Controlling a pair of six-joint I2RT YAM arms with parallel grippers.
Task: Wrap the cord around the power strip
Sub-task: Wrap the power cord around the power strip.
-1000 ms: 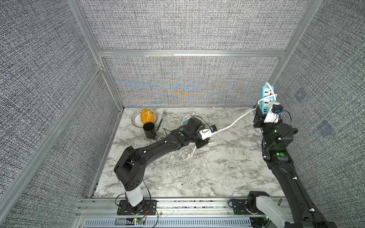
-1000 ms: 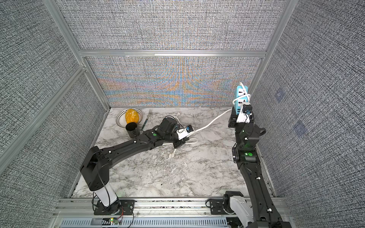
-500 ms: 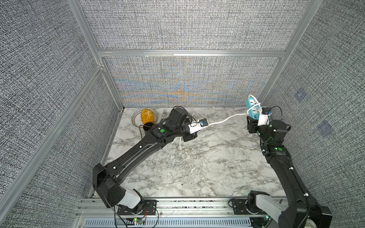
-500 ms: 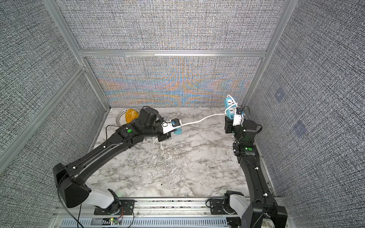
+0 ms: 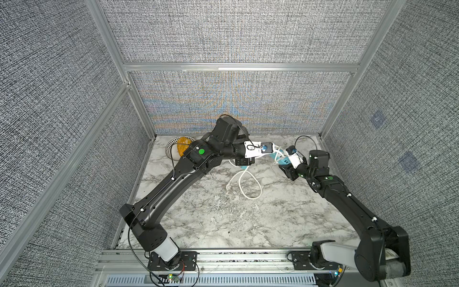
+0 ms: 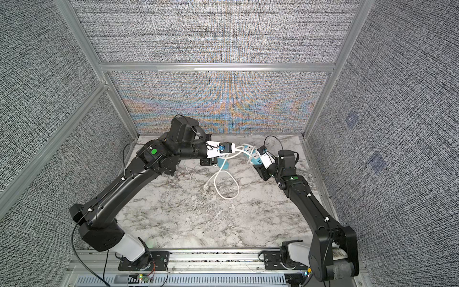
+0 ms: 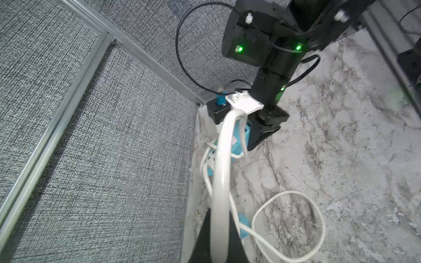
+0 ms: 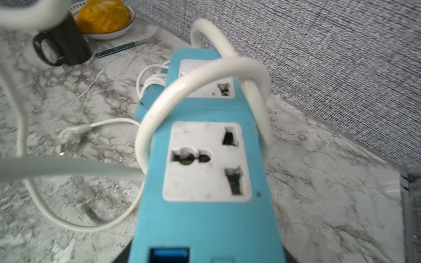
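Observation:
In the right wrist view the teal power strip point(image 8: 211, 159), with white sockets, points away from my right gripper point(image 8: 205, 255), which grips its USB end. The thick white cord point(image 8: 205, 75) loops loosely over its far half. My left gripper point(image 7: 219, 211) is shut on that cord point(image 7: 222, 170), close to the strip point(image 7: 237, 141). In both top views the two grippers point(image 5: 273, 151) point(image 5: 285, 162) nearly meet at the back right, above the table. The rest of the cord point(image 5: 248, 184) lies in a loop on the marble, ending in its plug point(image 5: 229, 186).
A striped bowl point(image 5: 170, 149) holding an orange thing stands at the back left beside a black mug point(image 8: 66, 45) and a thin dark utensil point(image 8: 116, 49). A small teal block point(image 8: 150, 98) with a thin white cable lies under the left gripper. Grey walls enclose the table.
My left arm swung up with the cord. The right gripper brought the strip down from upright and in toward the middle. Cord slack dropped onto the table.

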